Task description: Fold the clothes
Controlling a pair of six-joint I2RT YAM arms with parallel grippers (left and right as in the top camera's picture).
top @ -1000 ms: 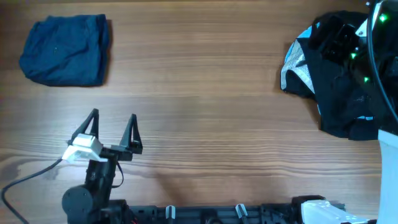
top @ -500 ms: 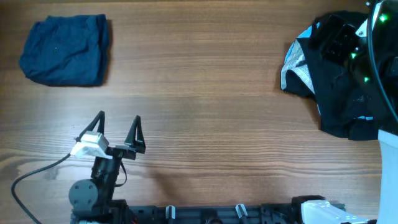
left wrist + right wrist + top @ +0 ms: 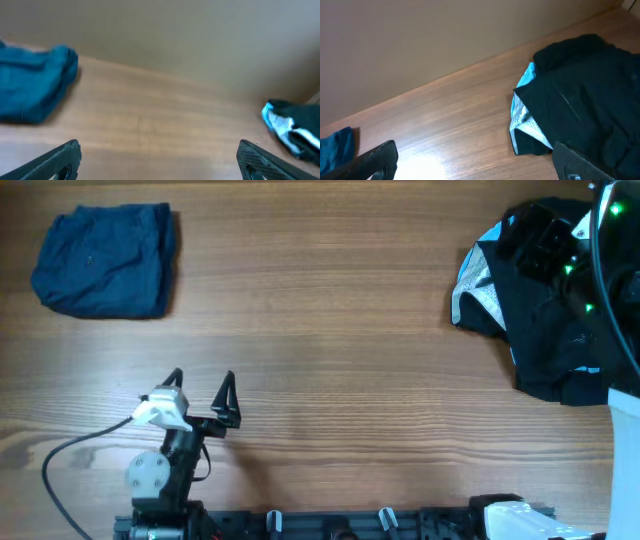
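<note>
The clothes lie in two places. Navy-blue shorts (image 3: 105, 260), folded into a compact bundle, rest at the far left and also show in the left wrist view (image 3: 30, 85). A black garment (image 3: 560, 330) with pale lining (image 3: 475, 285) lies crumpled at the right edge, and the right wrist view (image 3: 585, 90) looks down on it. My left gripper (image 3: 202, 378) stands open near the front of the table, well apart from the shorts, with only bare wood between its fingers (image 3: 55, 160). My right gripper (image 3: 475, 162) is open and empty high above the black garment.
The right arm (image 3: 560, 250), with green lights, hangs over the black garment. A black rail (image 3: 340, 525) runs along the front edge. A grey cable (image 3: 75, 452) trails from the left wrist. A white block (image 3: 625, 450) sits at the right edge. Bare wooden tabletop (image 3: 330, 330) lies between the garments.
The left arm has pulled back toward the front edge and shifted a little right, its gripper staying open. The right arm and both garments have not moved.
</note>
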